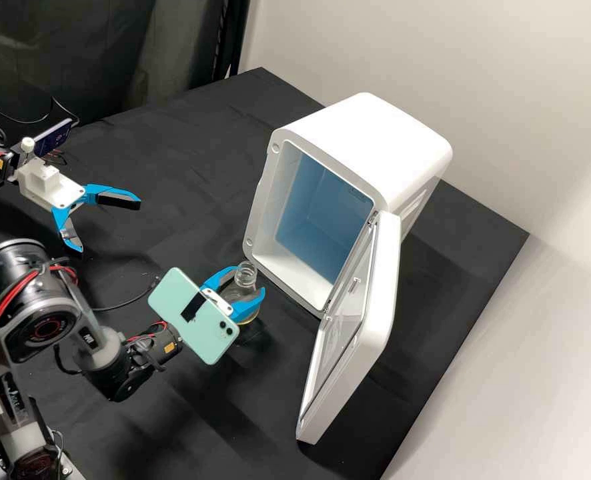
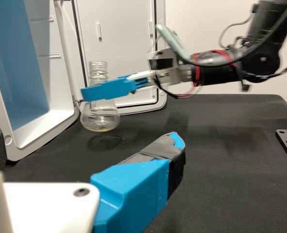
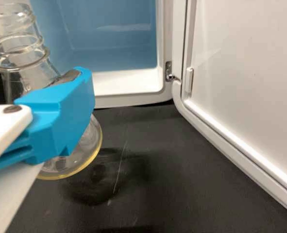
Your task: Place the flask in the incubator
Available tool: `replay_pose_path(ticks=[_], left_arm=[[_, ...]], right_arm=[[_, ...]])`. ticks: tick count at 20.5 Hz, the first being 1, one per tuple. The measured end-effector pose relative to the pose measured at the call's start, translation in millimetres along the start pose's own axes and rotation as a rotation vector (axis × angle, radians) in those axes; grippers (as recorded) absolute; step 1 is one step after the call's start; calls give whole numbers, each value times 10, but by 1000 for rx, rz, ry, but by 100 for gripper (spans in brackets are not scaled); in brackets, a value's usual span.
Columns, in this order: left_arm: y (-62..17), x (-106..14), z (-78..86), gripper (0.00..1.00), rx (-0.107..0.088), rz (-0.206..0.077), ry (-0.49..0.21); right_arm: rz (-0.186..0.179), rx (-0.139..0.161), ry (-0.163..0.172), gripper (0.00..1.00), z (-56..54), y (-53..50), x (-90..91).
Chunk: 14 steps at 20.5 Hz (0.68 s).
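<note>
At the black bench (image 1: 175, 153), my right pincer (image 1: 243, 293) is clamped on the glass flask (image 1: 245, 281), one blue finger on each side of it where the neck widens into the round body. The flask stands upright, mouth up, long axis vertical, just in front of the lower lip of the white incubator (image 1: 375, 137). From these angles I cannot tell whether its base touches the bench or hangs just above it.

The relation that matters is this: the blue-lined chamber lies directly beyond the flask from the pincer, along the line of the arm's reach, with the flask between the two. The door (image 1: 372, 300) stands swung wide to the side, off that path. The chamber floor looks to sit above the bench behind a raised white rim, so I judge the flask has to go up over that lip and then forward, kept upright.

My left pincer (image 1: 107, 223) hangs well apart from the flask, back across the bench, fingers spread and holding nothing. The right arm is plainly the nearer one, and the carry is its job.
</note>
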Motion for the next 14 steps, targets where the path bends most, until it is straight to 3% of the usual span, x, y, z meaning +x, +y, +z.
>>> replay_pose_path(ticks=[4,14], left_arm=[[0,0,0,100,0,0,0],[0,0,0,100,0,0,0]], right_arm=[[53,-1,-6,0,-4,58,286],[183,-24,59,0,-121,347,866]])
